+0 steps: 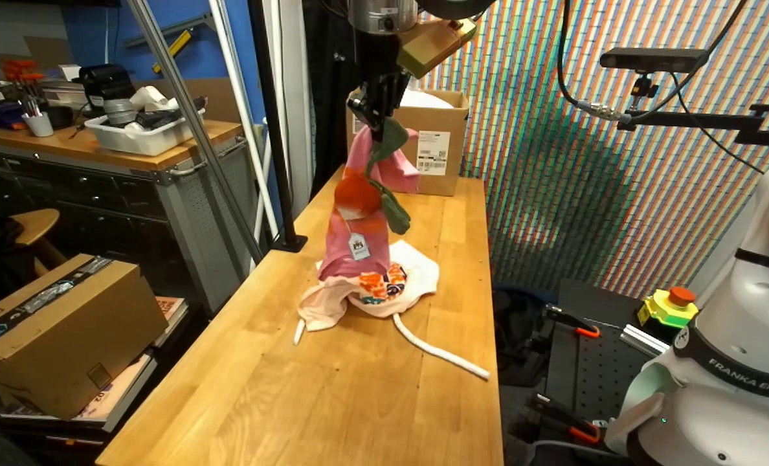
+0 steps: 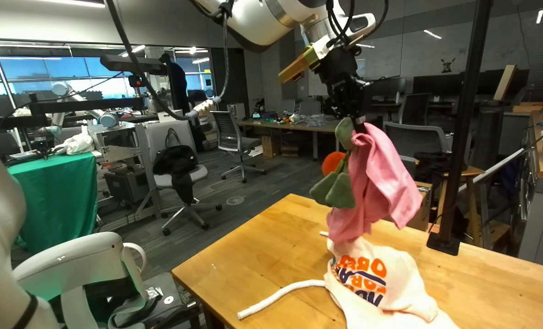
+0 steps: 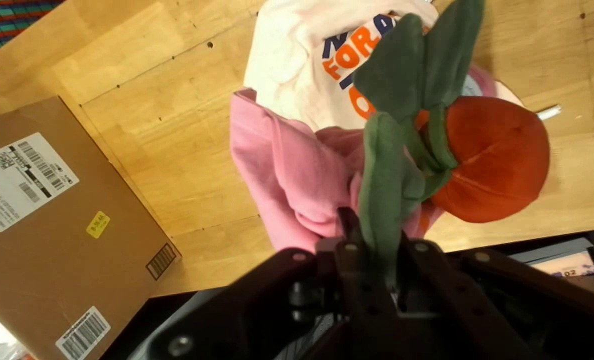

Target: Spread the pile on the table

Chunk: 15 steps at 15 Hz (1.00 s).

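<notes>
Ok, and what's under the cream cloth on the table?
White cord sticks out from under the cream cloth in two places. The cloth hides whether those parts connect and whether anything else lies beneath.

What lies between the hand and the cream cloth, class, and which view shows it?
Pink cloth hangs from the hand down to the cream cloth, with an orange ball and green leaves; both exterior views show this.

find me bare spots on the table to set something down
The table shows most bare room at the near end of an exterior view, bordered by the cream cloth and cord. A smaller patch lies between cream cloth and box. Crowded: around the cream cloth, where pink cloth hangs from the gripper.
</notes>
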Available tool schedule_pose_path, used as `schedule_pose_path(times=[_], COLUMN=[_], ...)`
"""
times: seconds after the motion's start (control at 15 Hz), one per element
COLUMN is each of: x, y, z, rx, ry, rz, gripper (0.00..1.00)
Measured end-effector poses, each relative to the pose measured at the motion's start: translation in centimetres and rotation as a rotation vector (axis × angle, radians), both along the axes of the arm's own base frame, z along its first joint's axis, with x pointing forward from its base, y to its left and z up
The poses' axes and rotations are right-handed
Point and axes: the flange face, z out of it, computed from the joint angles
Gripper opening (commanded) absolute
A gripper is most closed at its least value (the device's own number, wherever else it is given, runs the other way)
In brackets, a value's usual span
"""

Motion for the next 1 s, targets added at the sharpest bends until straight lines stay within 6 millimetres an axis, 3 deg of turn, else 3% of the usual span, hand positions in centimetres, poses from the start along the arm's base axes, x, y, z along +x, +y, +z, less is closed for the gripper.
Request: schedule_pose_path(times=[0.6, 1.0], x=[1.0, 1.9], y=[-6.3, -13.7], z=[-0.9, -0.3], rx=[-0.023, -0.048], ry=[0.008, -0.033], rz=[-0.104, -0.206], gripper=[0.03, 0.03])
